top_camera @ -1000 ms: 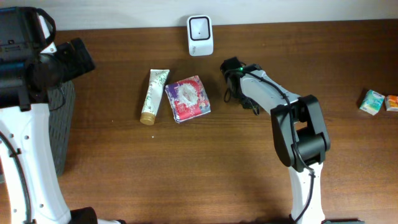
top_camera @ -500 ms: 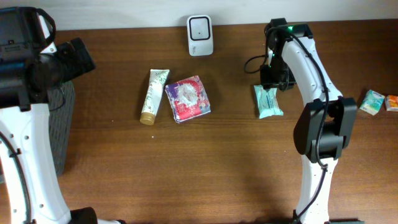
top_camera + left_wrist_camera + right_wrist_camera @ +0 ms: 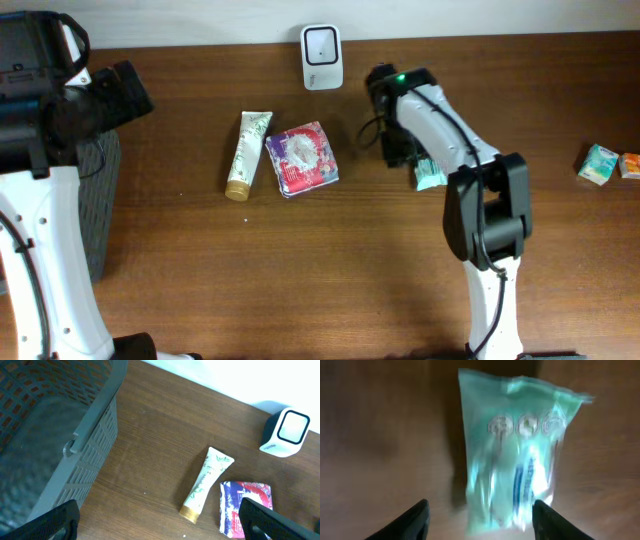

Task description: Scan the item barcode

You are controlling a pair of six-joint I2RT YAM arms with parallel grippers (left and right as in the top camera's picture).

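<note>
1. Teal plastic forms the packet (image 3: 512, 450), which lies flat on the brown wooden table (image 3: 300, 260); we see it blurred in the right wrist view.
2. We find the right gripper (image 3: 482, 515) spread, its two dark tips on either side of the packet's near end, and we cannot tell whether they touch it.
3. From overhead, we see the right arm (image 3: 440, 130) covering part of the packet, which sits to the right of the white scanner (image 3: 322, 43) and nearer the table's front.
4. We see the left gripper (image 3: 160, 520) wide apart with nothing between its tips, near the grey basket (image 3: 60, 435).
5. We note a cream tube (image 3: 248, 153) and a red-and-purple pouch (image 3: 305, 158) lying side by side.
6. We spot two small packs (image 3: 600, 164) at the far right edge.
</note>
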